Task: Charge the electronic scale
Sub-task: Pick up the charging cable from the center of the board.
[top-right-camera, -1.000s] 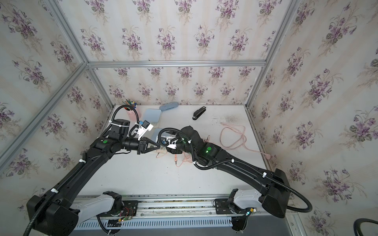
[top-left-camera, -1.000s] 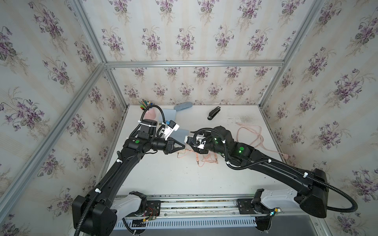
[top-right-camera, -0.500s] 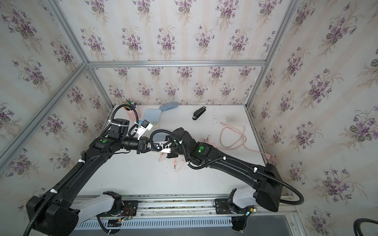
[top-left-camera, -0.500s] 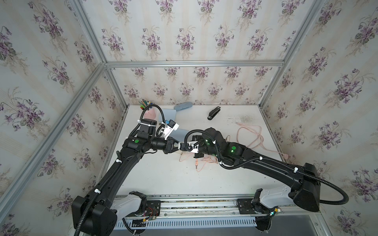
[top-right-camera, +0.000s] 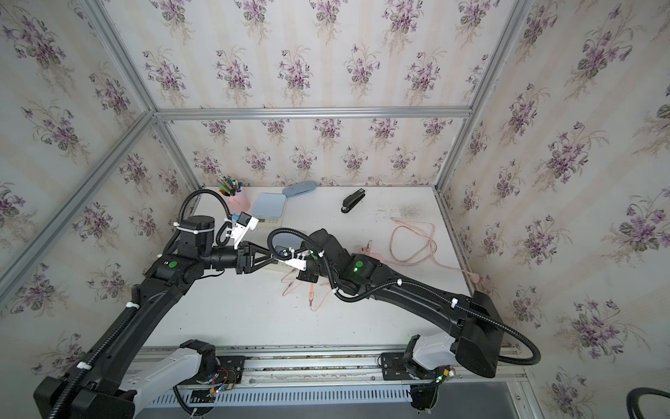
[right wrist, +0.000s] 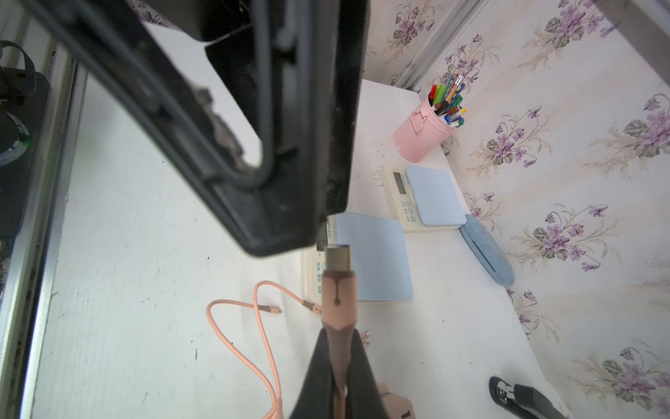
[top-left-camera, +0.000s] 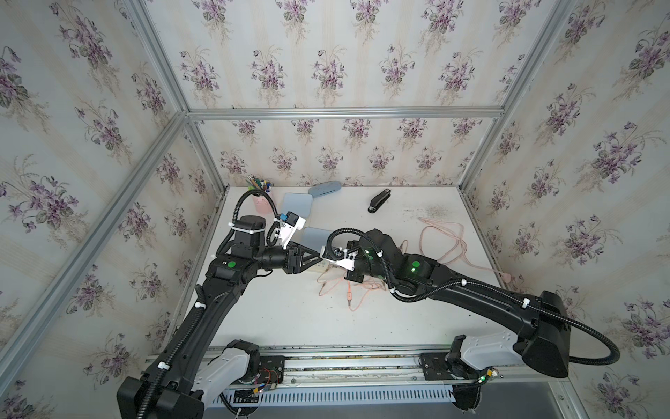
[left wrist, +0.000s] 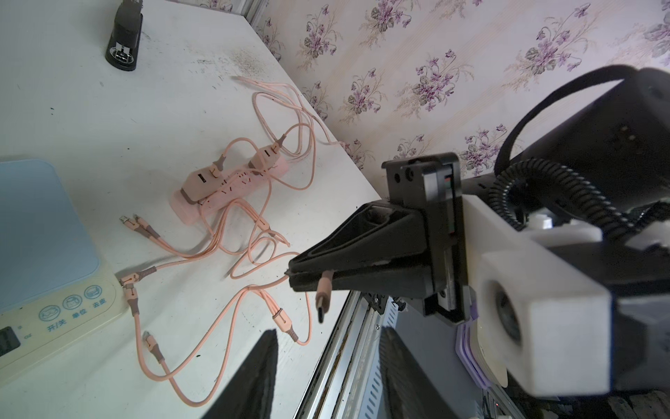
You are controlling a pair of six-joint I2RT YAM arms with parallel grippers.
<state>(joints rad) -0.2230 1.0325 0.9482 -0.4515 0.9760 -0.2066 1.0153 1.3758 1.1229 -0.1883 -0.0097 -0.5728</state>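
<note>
**Item:** electronic scale (top-left-camera: 314,236), centre of frame in a top view, flat on table (top-left-camera: 398,319), just beyond both grippers.
**R gripper** (left wrist: 290,280): jaws clamped on USB-C plug (left wrist: 323,301) of pink cable (left wrist: 268,286); plug held in air.
**L gripper** (left wrist: 330,335): jaws apart, holding nothing, tips near plug.
**Status:** plug in grip; cable appears fed from power strip (left wrist: 224,185).
**Left to do:** align plug, insert in scale. Port not visible.
</note>
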